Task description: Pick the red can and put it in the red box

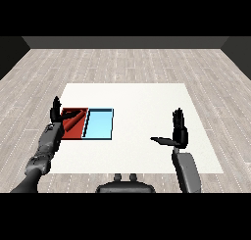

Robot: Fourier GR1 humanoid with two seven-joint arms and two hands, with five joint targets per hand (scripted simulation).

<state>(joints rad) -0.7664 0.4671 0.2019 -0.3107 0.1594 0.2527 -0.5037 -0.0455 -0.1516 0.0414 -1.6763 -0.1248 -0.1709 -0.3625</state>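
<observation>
- Right hand [180,131]: near right of the table [147,102], raised, fingers straight, thumb spread to the left; nothing is held.
- Left hand [59,115]: near left, at the red tray's left edge, fingers extended upward; nothing is seen to be gripped.
- Red tray [73,129]: left of centre, touching the light blue tray [99,125] on its right.
- Red can [77,117]: seen lying tilted inside the red tray, long axis running near-left to far-right.
- Step: placement is judged done; withdrawal of the left hand is called for next.
</observation>
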